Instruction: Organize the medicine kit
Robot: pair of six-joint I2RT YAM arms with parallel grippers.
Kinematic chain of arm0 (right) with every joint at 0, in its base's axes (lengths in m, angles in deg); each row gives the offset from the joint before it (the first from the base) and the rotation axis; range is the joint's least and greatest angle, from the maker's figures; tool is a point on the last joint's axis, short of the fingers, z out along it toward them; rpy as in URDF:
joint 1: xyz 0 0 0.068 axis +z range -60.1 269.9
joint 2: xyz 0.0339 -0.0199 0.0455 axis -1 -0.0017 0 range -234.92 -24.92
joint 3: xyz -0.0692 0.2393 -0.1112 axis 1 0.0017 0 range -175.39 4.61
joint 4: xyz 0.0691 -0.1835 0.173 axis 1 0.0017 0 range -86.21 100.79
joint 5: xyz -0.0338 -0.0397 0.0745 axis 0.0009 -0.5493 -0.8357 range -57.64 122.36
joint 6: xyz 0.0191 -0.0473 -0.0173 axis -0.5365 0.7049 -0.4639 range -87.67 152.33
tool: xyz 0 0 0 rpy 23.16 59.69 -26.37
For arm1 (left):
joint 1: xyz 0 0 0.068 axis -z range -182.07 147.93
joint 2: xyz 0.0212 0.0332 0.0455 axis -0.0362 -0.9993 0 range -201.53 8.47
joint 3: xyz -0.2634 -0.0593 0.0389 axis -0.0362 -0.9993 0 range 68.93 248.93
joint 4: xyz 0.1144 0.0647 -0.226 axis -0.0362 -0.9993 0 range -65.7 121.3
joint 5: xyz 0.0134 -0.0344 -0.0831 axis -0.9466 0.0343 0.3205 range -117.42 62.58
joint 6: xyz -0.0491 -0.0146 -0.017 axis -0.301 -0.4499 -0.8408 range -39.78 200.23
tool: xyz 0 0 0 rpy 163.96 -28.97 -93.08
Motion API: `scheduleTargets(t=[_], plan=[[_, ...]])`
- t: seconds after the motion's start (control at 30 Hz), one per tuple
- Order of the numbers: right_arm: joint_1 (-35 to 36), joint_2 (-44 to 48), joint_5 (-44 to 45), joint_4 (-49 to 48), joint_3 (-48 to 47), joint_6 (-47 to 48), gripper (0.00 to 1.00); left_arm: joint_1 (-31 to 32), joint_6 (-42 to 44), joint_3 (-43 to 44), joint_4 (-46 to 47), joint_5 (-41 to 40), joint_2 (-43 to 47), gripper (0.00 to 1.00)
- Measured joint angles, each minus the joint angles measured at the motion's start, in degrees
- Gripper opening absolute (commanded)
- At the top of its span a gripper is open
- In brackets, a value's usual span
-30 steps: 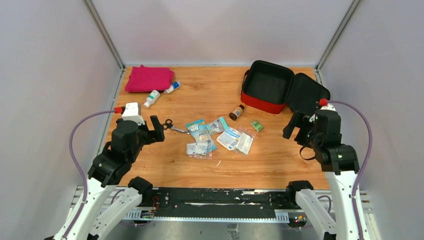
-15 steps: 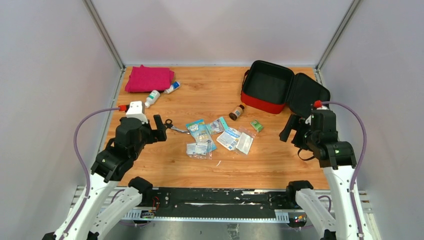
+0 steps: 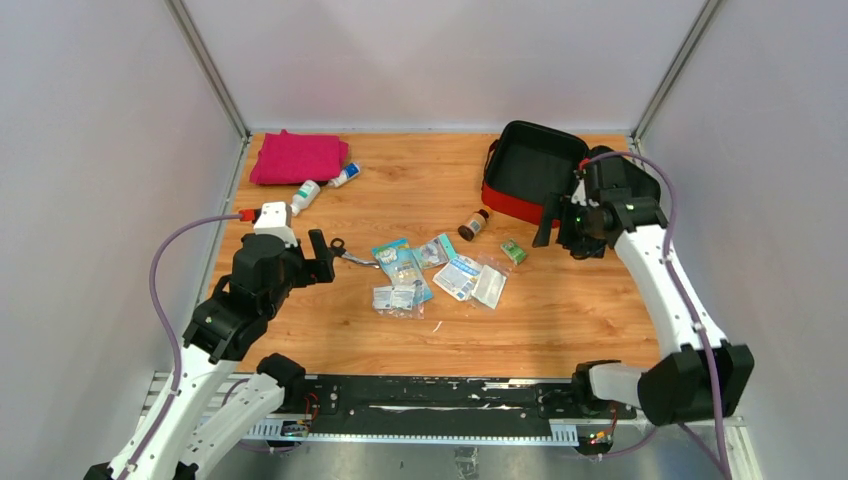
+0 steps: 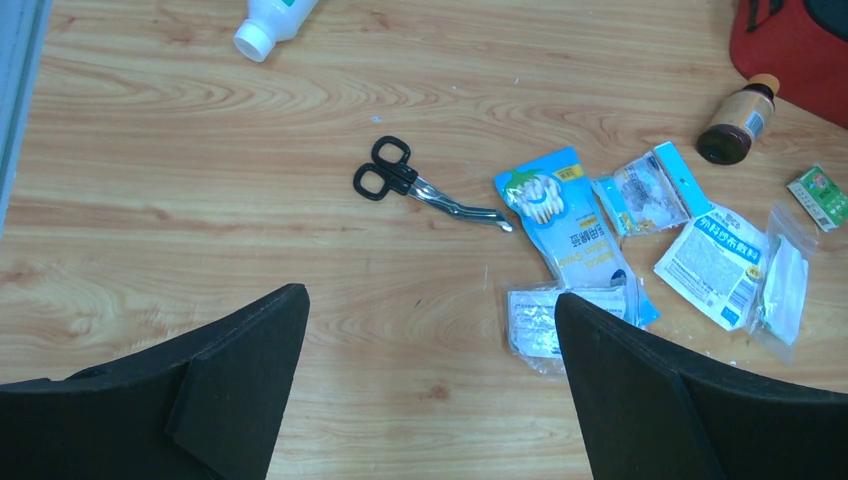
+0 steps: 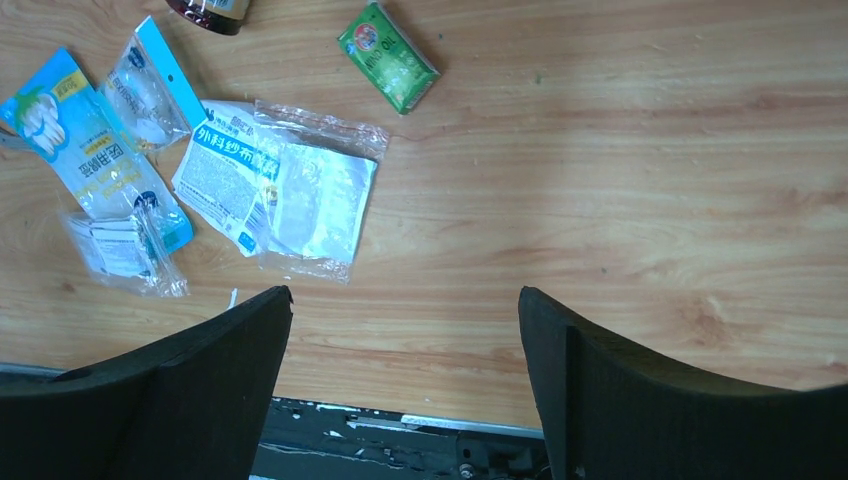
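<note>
The medicine kit [image 3: 528, 178], a red case with black lining, lies open at the back right; my right arm hides part of its lid. A corner of the medicine kit [image 4: 790, 50] shows in the left wrist view. My right gripper [image 3: 558, 236] [image 5: 403, 295] hangs open and empty just in front of the case, over bare wood. Black-handled scissors [image 3: 345, 252] [image 4: 420, 185] lie beyond my left gripper [image 3: 320, 256] [image 4: 430, 293], which is open and empty above the table.
A brown bottle [image 3: 473, 224] [image 5: 210, 12], a green packet [image 3: 514, 251] [image 5: 388, 55] and several plastic packets [image 3: 430, 272] [image 5: 280, 190] lie mid-table. Two white bottles [image 3: 304, 196] and a folded pink cloth [image 3: 298, 157] sit at the back left.
My right arm has swung back-left, carrying its gripper from the right side to the front of the red case. The left arm has hardly moved.
</note>
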Motion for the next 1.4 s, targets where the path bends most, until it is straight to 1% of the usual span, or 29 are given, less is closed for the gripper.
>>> scheduleTargets(t=[0.2,0.3,0.4,0.47,0.57,0.77,0.97,1.17,1.4], plan=[[6.8,-11.67,-0.44,-2.27,-4.83,3.43,0.86,0.0,0.0,0.0,0.09,0.02,0.0,1.0],[10.34,-18.1,-0.7,-2.62,-8.33,5.62,0.81,0.0,0.0,0.0,0.2,0.2,-0.11,1.0],[13.11,-24.28,-1.33,-3.89,-10.99,5.16,0.81,0.0,0.0,0.0,0.33,0.35,-0.33,1.0],[14.49,-27.34,-1.14,-5.66,-11.54,2.51,0.82,0.0,0.02,0.0,0.33,0.42,-0.44,1.0],[16.0,-30.38,1.11,-8.61,-11.56,-4.68,0.84,0.0,0.0,0.0,0.35,0.46,-0.44,1.0],[17.35,-34.12,7.89,-13.68,-13.16,-21.55,0.89,0.0,0.02,0.0,0.37,0.59,-0.44,1.0],[18.56,-37.68,14.23,-15.87,-15.76,-32.68,0.91,0.0,0.02,0.0,0.35,0.61,-0.46,1.0],[19.02,-41.79,17.62,-15.93,-19.67,-37.48,0.86,0.0,0.02,0.0,0.35,0.68,-0.46,1.0],[19.17,-47.82,18.32,-15.85,-23.58,-38.84,0.79,0.0,0.02,0.0,0.35,1.09,-0.46,1.0]])
